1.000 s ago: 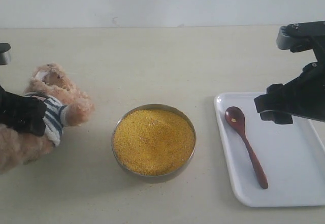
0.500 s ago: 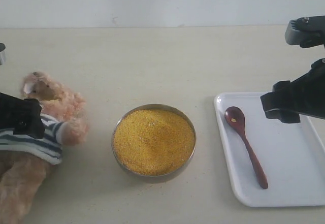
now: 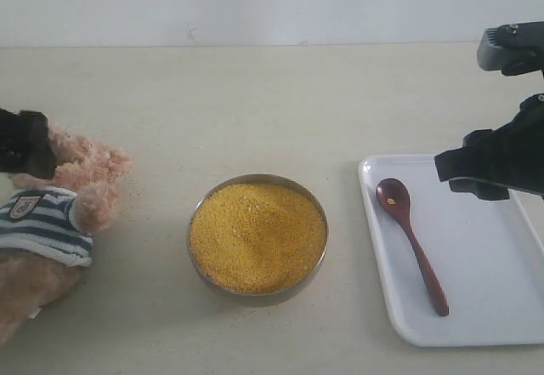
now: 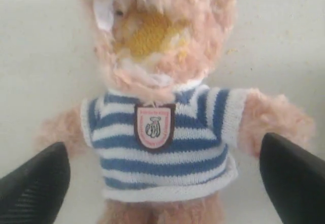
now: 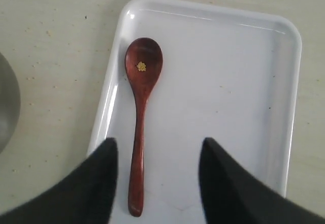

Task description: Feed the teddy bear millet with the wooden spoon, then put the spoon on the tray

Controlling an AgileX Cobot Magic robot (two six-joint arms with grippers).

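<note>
The teddy bear [image 3: 53, 222] lies at the table's left edge in its striped shirt, badge facing up. My left gripper [image 3: 24, 144] hovers over its head. In the left wrist view that gripper [image 4: 162, 145] is open, its jaws standing wide on either side of the teddy bear [image 4: 162, 132] without touching it. The millet [image 3: 257, 237] fills a round metal bowl [image 3: 195, 222] in the middle. The wooden spoon [image 3: 411, 241] lies on the tray [image 3: 484, 307] at the right. A small gold flower is printed on the wooden spoon [image 5: 139, 107]. My right gripper [image 5: 157, 142] hangs open above the tray [image 5: 228, 97], empty.
Loose millet grains are scattered on the table beside the bear's head [image 4: 231, 49]. A pale wall [image 3: 272, 5] closes the table's far side. The tray reaches the right edge of the exterior view.
The left gripper came off the bear's shirt and drew back over its head. The bear dropped onto its back. The right gripper stayed over the tray.
</note>
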